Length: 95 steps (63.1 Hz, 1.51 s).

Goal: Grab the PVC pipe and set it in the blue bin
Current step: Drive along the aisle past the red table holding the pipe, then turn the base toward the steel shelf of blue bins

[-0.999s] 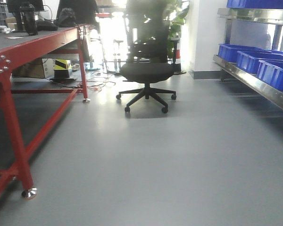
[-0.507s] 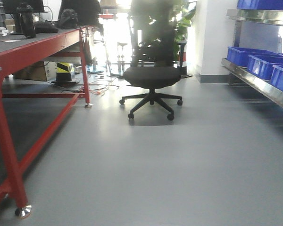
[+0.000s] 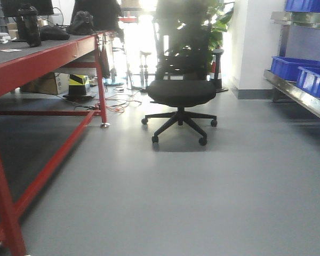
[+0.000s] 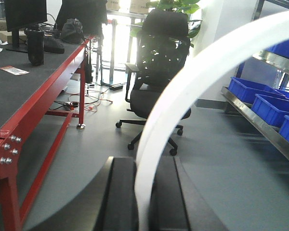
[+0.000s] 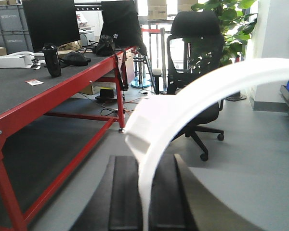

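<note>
Left end effector (image 4: 143, 166) and right end effector (image 5: 143, 163) are clamped on PVC pipe (image 4: 176, 94). Grip should be kept firm en route.

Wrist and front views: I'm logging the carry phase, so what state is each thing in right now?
Left gripper: shut on a PVC pipe that arcs up and to the right.
Right gripper: shut on a PVC pipe, squared end visible.
Office chair: upright, unoccupied.
Blue bins: on the shelf, contents hidden.
Monitor: screen dark.
</note>
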### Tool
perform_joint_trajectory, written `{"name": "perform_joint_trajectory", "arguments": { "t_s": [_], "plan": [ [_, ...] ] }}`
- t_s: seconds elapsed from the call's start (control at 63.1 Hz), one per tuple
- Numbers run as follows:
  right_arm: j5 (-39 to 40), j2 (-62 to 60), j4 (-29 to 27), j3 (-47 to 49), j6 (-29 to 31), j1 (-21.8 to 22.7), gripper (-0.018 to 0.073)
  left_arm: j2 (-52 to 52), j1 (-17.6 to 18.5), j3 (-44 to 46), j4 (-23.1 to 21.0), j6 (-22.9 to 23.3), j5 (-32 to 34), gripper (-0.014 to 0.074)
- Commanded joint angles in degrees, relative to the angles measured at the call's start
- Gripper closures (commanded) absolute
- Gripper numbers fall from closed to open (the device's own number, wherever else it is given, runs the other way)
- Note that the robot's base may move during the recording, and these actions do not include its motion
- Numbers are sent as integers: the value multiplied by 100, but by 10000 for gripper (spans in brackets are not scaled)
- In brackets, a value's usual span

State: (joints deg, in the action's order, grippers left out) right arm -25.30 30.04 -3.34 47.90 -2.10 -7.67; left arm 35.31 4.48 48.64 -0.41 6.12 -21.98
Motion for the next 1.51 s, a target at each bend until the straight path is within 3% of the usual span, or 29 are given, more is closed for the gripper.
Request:
{"name": "perform_joint_trajectory", "arguments": {
  "t_s": [0.0, 1.491],
  "plan": [
    [138, 3, 9, 7, 27, 1, 727, -12, -13, 4, -34, 11, 181, 708],
    [138, 3, 9, 7, 27, 1, 727, -12, -13, 4, -34, 11, 192, 708]
  ]
}}
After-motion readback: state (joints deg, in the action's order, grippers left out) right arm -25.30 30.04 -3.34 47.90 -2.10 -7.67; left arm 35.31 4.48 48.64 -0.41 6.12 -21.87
